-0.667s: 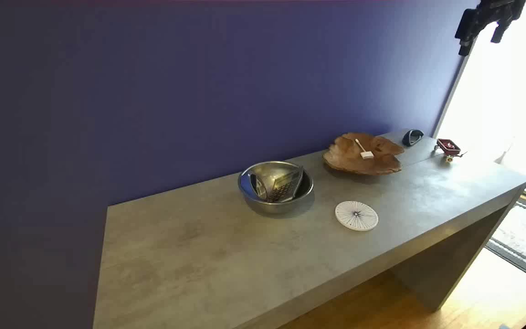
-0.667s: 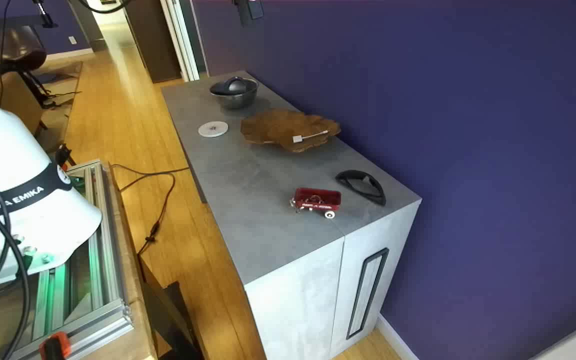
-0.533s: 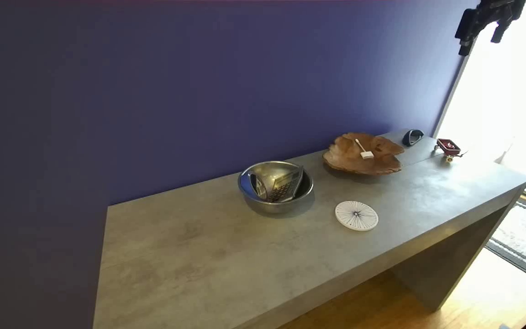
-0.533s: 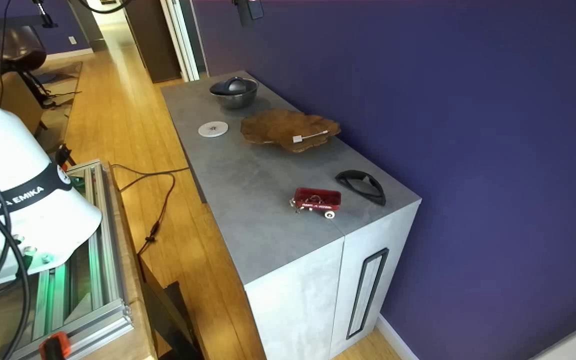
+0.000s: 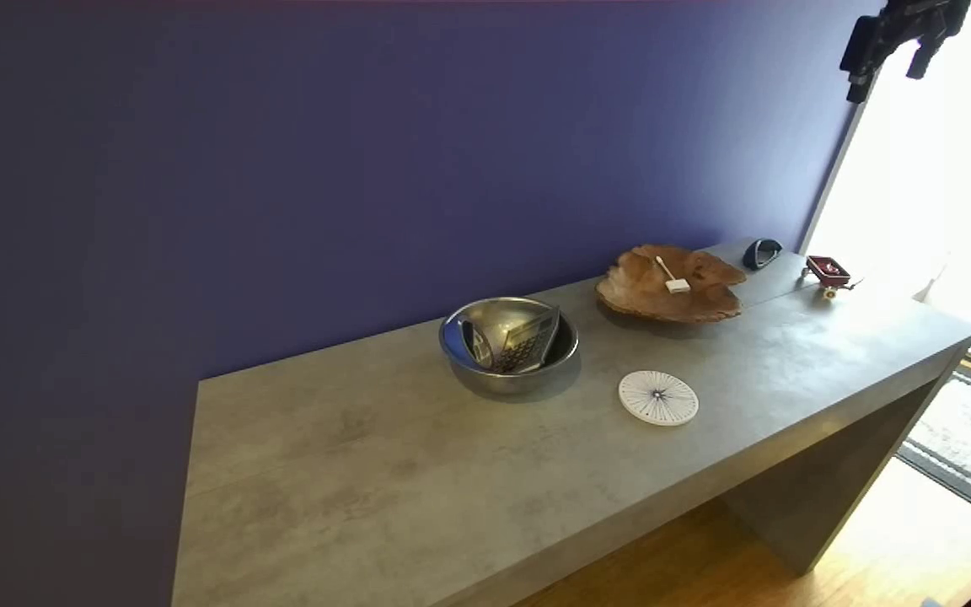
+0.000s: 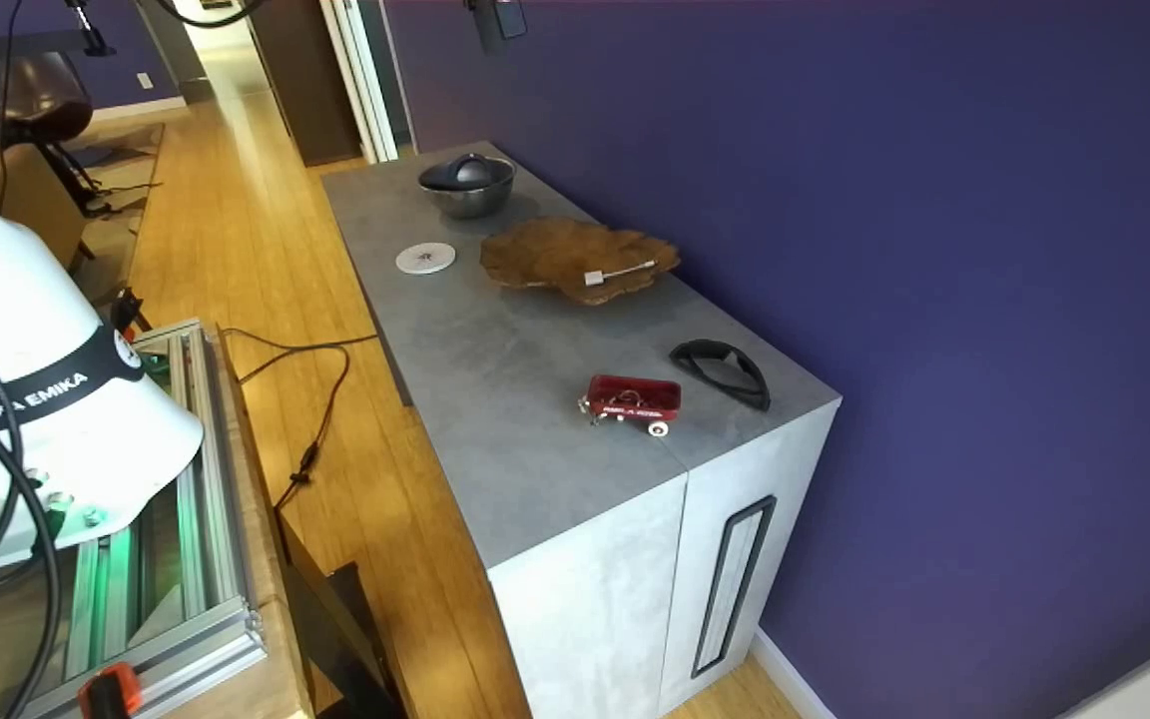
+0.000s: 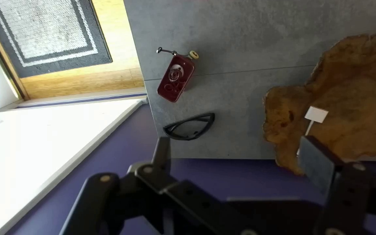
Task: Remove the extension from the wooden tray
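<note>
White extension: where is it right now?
In the wrist view, the white extension lies right of centre on the wooden tray. In an exterior view, it sits on the tray's side toward the black looped piece.

Along the back of the long grey concrete-look counter (image 5: 325, 464), a plain deep-purple wall (image 5: 351, 185); below the counter, a honey-coloured wooden plank floor (image 6: 236, 250), and off one end, a grey woven rug (image 7: 47, 29) with a dark, white-striped border. Near that same end of the counter, a blank white expanse (image 5: 941, 185), too bright to make out, with pale glare (image 5: 856, 337) on the nearest stretch of countertop. Past the counter's opposite end, in an exterior view, a slim white upright frame (image 6: 357, 75), a tall dark-brown panel (image 6: 305, 80) and, well apart across the floor, a rounded glossy dark-brown chair (image 6: 41, 95).
</note>
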### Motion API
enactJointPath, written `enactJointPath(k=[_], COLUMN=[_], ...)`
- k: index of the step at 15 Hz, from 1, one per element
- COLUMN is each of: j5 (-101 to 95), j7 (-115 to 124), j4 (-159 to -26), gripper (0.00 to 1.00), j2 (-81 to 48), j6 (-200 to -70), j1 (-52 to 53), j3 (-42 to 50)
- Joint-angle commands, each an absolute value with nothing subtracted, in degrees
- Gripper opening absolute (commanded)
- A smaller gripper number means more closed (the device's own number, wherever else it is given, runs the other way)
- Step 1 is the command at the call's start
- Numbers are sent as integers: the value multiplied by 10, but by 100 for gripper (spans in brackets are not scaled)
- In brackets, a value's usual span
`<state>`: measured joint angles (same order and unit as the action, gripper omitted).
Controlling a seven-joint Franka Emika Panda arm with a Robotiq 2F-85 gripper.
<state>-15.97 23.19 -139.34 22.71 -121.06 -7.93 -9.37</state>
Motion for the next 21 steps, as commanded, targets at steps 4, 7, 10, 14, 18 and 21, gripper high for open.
enactJointPath(k=[4, 7, 10, 14, 18, 21], j5=[-148, -96, -54, -50, -20, 66], j7=[370, 331, 264, 257, 244, 219], j4=[-1397, -1395, -1360, -1360, -1324, -1287], gripper=[100, 100, 100, 100, 100, 100], j2=[137, 44, -67, -87, -138, -212], j6=[-1252, -1339, -1397, -1395, -1411, -1512], j1=[-63, -16, 19, 47, 47, 39], j3=[-106, -95, -94, -78, -77, -76])
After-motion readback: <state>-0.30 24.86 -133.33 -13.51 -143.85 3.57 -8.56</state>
